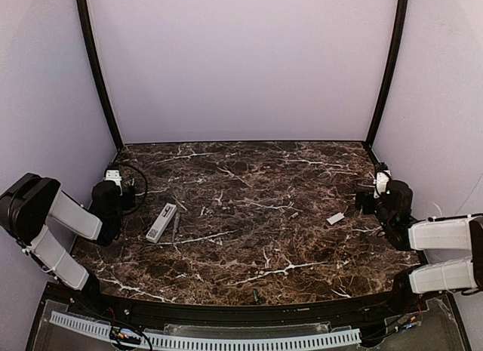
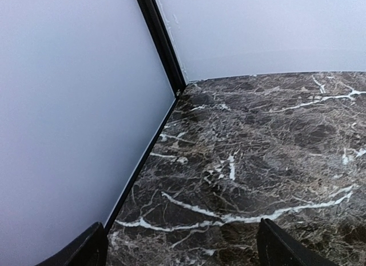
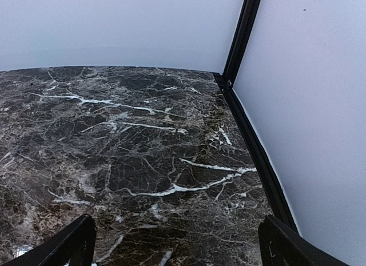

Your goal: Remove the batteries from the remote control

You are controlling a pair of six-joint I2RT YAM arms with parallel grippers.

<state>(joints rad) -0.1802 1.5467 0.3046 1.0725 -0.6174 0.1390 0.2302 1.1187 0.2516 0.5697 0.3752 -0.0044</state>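
The white remote control [image 1: 161, 222] lies flat on the marble table at the left, its long side running toward the back. The batteries lie loose on the marble, one right of the middle and one near the front edge. My left gripper [image 1: 114, 172] hovers near the left wall, left of and behind the remote and apart from it. In the left wrist view the left gripper [image 2: 182, 238] is open, with only marble between its dark fingers [image 2: 91, 246]. My right gripper [image 1: 381, 174] is at the far right, and the right gripper [image 3: 177, 238] is open over bare marble. Neither wrist view shows the remote.
A thin grey stick [image 1: 176, 226] lies just right of the remote. A small white flat piece [image 1: 336, 217] rests on the marble near the right arm. White walls with black corner posts [image 1: 98, 72] close in the table on three sides.
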